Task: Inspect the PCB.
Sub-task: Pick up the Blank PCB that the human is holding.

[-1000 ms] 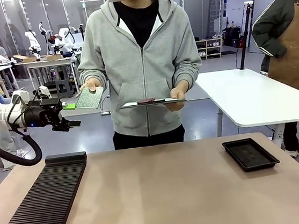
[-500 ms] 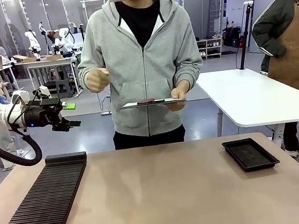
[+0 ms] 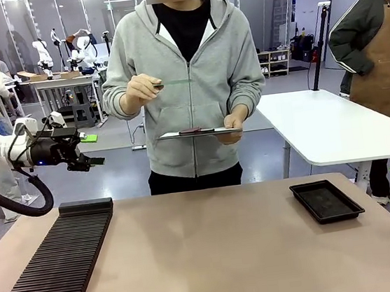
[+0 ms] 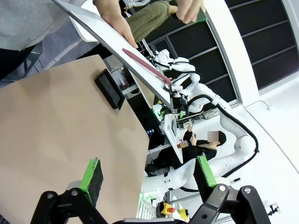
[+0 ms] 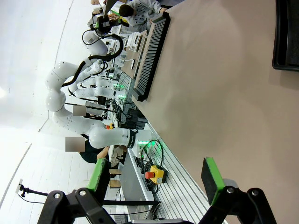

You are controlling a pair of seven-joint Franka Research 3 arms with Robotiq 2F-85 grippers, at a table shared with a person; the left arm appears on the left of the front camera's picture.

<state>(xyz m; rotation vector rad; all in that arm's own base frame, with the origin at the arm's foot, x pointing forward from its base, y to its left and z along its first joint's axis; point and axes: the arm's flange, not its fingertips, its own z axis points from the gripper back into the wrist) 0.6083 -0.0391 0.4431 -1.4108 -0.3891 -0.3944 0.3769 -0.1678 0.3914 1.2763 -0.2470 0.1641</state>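
Above the clipboard [image 3: 180, 136], PCB [image 3: 178, 82] edge-on

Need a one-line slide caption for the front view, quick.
Person holds the thin mint-green PCB edge-on at chest height above a light flat clipboard; left end effector open nearby.
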